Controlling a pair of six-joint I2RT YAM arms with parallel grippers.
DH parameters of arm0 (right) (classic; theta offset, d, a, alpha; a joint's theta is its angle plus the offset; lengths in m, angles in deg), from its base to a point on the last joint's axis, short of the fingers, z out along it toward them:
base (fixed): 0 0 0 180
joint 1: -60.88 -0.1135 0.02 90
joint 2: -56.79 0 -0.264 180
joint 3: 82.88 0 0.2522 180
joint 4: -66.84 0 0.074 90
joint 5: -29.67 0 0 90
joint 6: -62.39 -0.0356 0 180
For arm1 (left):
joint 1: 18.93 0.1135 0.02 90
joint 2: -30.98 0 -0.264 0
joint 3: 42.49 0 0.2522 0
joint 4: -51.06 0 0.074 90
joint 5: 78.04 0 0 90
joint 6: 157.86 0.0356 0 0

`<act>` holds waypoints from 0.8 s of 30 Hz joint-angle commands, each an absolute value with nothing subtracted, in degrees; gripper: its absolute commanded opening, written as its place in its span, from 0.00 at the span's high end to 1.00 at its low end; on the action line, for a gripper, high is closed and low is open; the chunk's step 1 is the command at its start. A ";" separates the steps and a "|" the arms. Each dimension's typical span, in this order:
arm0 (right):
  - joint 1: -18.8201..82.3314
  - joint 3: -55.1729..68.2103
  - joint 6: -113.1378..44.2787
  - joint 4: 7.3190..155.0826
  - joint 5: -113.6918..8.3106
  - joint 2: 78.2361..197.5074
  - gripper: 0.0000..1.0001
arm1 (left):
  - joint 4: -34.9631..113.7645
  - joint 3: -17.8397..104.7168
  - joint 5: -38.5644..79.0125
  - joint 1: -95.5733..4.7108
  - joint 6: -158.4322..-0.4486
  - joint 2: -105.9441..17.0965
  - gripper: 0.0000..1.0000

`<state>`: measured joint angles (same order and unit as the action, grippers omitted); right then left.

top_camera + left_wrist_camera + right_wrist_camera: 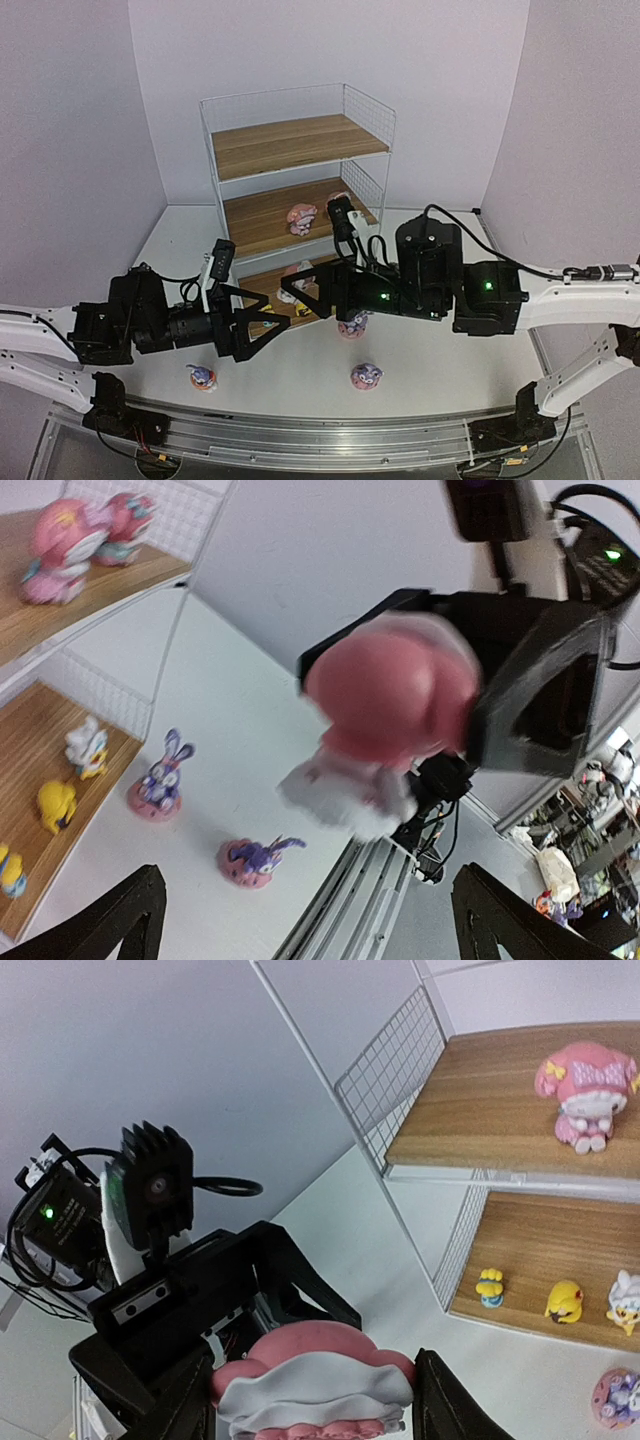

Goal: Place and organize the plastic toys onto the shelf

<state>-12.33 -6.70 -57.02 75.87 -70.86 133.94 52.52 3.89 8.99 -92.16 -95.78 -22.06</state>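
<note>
One pink-and-white hatted figure (385, 705) is clamped in the right gripper (295, 290), mid-air, centre of frame in left wrist view. Pink hat up, white body below, slightly tilted, blurred. Left gripper (272, 314) faces it close by, jaws wide & empty. Shelf (400, 1080) mid board lies upper right in right wrist view, w/ another pink figure (585, 1095) on it. Right arm is nearer, so prob. it places. A handover is also poss.

Left arm (130, 320), right arm (450, 280): black housings, white outer links, green LEDs, black cables.
</note>
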 commanded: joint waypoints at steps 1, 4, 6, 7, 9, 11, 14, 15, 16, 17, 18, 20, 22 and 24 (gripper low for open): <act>-12.31 2.09 -51.86 74.88 -76.47 139.54 0.80 | 27.78 6.39 -5.40 -92.30 -106.43 -15.99 0.00; -12.32 7.34 -49.36 75.66 -80.78 144.97 0.80 | 12.03 8.44 -14.55 -92.29 -118.20 -13.25 0.01; -12.30 10.17 -47.52 75.82 -83.61 148.19 0.80 | 6.48 9.30 -17.50 -92.28 -124.22 -12.69 0.00; -12.30 11.31 -46.61 75.85 -85.02 149.45 0.80 | 4.96 9.51 -18.22 -92.27 -126.53 -12.83 0.00; -12.28 13.76 -45.04 75.92 -87.67 152.00 0.80 | 3.01 9.81 -19.09 -92.27 -129.87 -13.65 0.00; -12.31 16.22 -43.44 76.03 -89.94 154.34 0.80 | 0.24 10.70 -19.81 -92.20 -132.95 -15.54 0.00; -12.31 19.39 -41.56 76.21 -93.50 157.26 0.80 | -4.12 12.83 -21.28 -92.26 -136.25 -18.41 0.00; -12.30 20.21 -41.04 76.21 -94.68 158.03 0.80 | -5.08 13.35 -21.75 -92.26 -136.74 -19.06 0.00; -12.29 21.10 -40.56 76.21 -95.91 158.87 0.80 | -5.82 13.77 -22.15 -92.26 -137.03 -19.62 0.00; -12.26 22.17 -40.05 76.21 -97.33 159.88 0.80 | -5.90 13.92 -22.29 -92.24 -136.95 -19.91 0.01; -12.30 22.78 -39.50 76.21 -98.42 160.48 0.80 | -5.66 13.93 -22.44 -92.21 -136.94 -19.93 0.00; -12.31 24.17 -38.81 76.21 -100.02 162.02 0.80 | -5.08 13.72 -22.54 -92.21 -136.62 -19.46 0.00; -12.32 25.13 -38.24 76.21 -101.29 163.03 0.80 | -4.65 13.29 -22.59 -92.29 -136.50 -18.29 0.00; -12.32 26.09 -37.66 76.24 -101.93 164.04 0.80 | -4.34 12.68 -22.44 -92.30 -136.28 -16.77 0.00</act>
